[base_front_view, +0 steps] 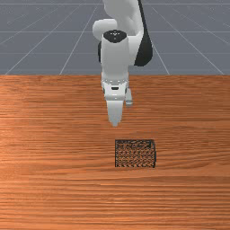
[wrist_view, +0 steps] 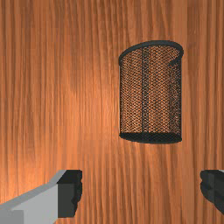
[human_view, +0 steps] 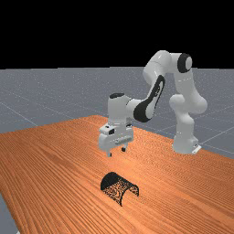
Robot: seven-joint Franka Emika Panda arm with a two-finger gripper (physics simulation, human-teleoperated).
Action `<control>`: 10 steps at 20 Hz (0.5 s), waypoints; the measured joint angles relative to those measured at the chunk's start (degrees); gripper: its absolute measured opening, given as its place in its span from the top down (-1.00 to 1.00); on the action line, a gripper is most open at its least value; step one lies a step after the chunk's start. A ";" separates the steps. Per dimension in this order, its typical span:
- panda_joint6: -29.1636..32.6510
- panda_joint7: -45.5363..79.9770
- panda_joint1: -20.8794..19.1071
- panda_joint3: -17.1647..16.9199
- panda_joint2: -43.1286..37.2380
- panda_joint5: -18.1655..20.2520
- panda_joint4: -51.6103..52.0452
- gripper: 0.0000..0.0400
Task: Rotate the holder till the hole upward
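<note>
Holder (base_front_view: pixel 135 153) of black mesh lies on its side on the wooden table (base_front_view: pixel 45 193). In the front view it is at about five o'clock from the gripper, and in the far view at about six o'clock. Its round side shows as an arch in the far view, and the open end looks toward about four o'clock there. In the front view this same end looks toward three o'clock, so the hole is directed sideways, not upward.

The gripper (human_view: pixel 117 151) hangs above the table, apart from the holder, with its fingers (wrist_view: pixel 70 192) spread wide and nothing pinched between them. In the wrist view, the holder lies ahead of the finger line, within the width of the gap. Its dark closed end is the nearer one to the fingers, and its thick rim (wrist_view: pixel 151 43) is the farther one.

The arm (human_view: pixel 157 93) comes to the gripper from twelve o'clock in the front view. In the far view, the foot of the arm stands at about three o'clock from the gripper.
</note>
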 joint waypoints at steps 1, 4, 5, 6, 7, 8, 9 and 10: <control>0.00 0.00 0.00 0.00 0.00 0.00 0.00 -0.22; 0.00 0.00 0.00 0.00 0.00 0.00 0.00 0.73; 0.00 0.00 0.00 0.00 0.00 0.00 0.00 0.83; 0.36 0.65 0.31 -0.29 -0.58 -0.73 -0.94 0.90; 0.69 0.53 0.25 -0.23 -1.15 -0.60 -1.84 0.94; 1.01 0.52 0.24 -0.22 -1.70 -0.58 -2.72 0.96; 1.25 0.27 0.13 -0.11 -2.13 -0.30 -3.39 0.98; 1.48 0.28 0.13 -0.12 -2.55 -0.32 -4.04 0.99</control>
